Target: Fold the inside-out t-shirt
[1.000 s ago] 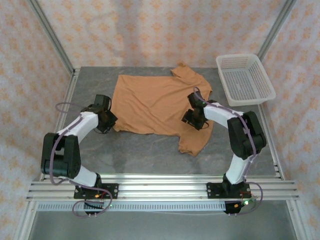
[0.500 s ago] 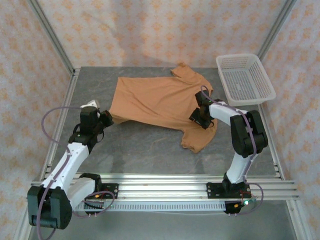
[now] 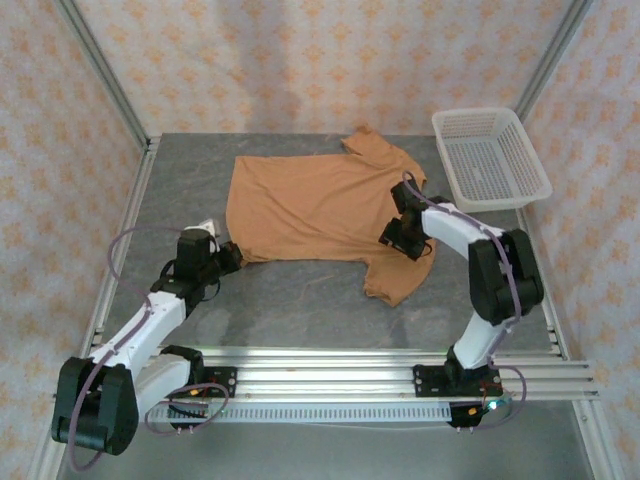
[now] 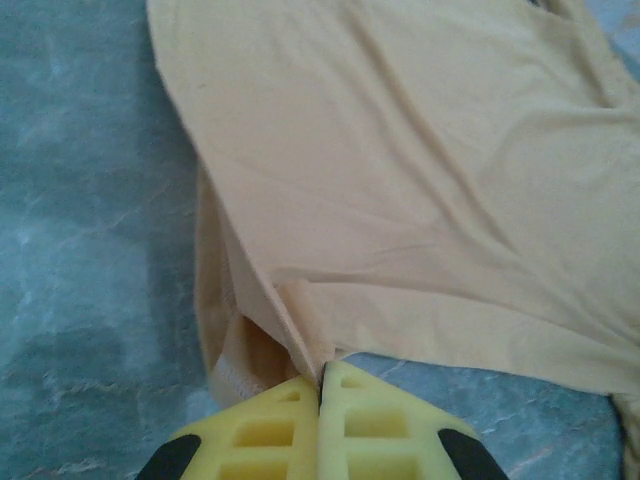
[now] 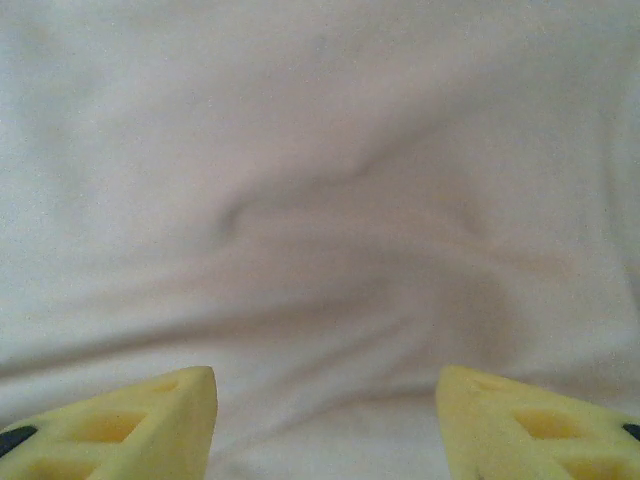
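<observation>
The shirt [image 3: 320, 205] lies spread on the table [image 3: 300, 300], occupying the centre and upper centre of the top view, with one sleeve pointing to the upper right and the other hanging toward the lower right. The left gripper [image 3: 228, 257] sits at the shirt's lower left corner. In the left wrist view its jaws are pressed together with a fold of the shirt's [image 4: 400, 180] edge pinched between them, the cloth bunched just above the tips of the left gripper [image 4: 322, 372]. Compared with half a second ago, this gripper has shifted down and slightly right in the top view, and the arm behind it is stretched out much as it was; a second ago that arm was folded at the left of the frame. The lower left corner is now drawn out to a point toward the gripper. The right gripper [image 3: 398, 240] rests over the shirt by the lower right sleeve, almost where it was half a second ago. In the right wrist view the right gripper [image 5: 325, 385] has its jaws wide apart above wrinkled cloth, clamping nothing. The basket [image 3: 490, 157] at upper right has not moved.
</observation>
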Controlling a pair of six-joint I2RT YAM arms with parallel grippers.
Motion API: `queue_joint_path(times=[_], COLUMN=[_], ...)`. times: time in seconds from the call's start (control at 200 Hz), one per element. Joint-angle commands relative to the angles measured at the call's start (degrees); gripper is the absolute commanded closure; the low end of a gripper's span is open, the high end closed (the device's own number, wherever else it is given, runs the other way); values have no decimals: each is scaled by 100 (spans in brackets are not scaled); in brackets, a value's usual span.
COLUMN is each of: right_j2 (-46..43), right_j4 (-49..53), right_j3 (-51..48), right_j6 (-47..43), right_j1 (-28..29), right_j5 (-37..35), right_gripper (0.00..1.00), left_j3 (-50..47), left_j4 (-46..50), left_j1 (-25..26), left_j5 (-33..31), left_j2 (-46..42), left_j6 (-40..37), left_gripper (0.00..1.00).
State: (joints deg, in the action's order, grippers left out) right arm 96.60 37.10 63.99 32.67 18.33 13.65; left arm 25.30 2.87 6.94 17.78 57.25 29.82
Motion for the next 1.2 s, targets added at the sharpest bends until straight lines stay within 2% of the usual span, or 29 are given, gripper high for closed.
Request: queue_joint_path(times=[0.0,0.2,0.305,0.39,0.45,0.48,0.535,0.545,0.666,0.881,0.951,1.086,1.196], right_j2=[-827,-1563,-1581,-1438,-1262,-1170,-1071,-1070,-1706,-3047,-3370,-3933,-4237], right_j4=[753,662,477,268,252,267,519,593,1310,1868,2044,2743,3006], right_j3=[-299,-1290,-1557,-1736,-1757,-1727,-1539,-1490,-1230,-1827,-2051,-2094,-1999], right_j6=[-195,374,662,726,672,599,427,395,74,186,293,391,455], right_j1=[312,1171,1487,1516,1516,1501,1450,1440,1403,1339,1388,1410,1402], right_j5=[-323,-274,-310,-281,-575,-751,-967,-995,-1131,96,388,-59,-436], right_gripper=[41,56,58,57,59,68,98,100,100,100,96,94,87], left_j3=[-59,76,341,495,552,587,674,688,844,907,939,1080,1161], left_j4=[257,84,366,603,723,812,1025,1065,1428,1496,1523,1635,1664], left_j1=[10,10,14,15,17,11,3,-6,-78,-97,-108,-110,-105], left_j5=[-456,-400,-452,-541,-695,-828,-1160,-1221,-1754,-1920,-1990,-2110,-2074], left_j2=[-92,199,460,562,575,585,611,616,791,1102,1120,1138,1167], left_j6=[210,285,208,213,280,334,460,480,694,814,801,720,691], left_gripper=[100,100,100,100,100,100,100,100,100,100,100,100,100])
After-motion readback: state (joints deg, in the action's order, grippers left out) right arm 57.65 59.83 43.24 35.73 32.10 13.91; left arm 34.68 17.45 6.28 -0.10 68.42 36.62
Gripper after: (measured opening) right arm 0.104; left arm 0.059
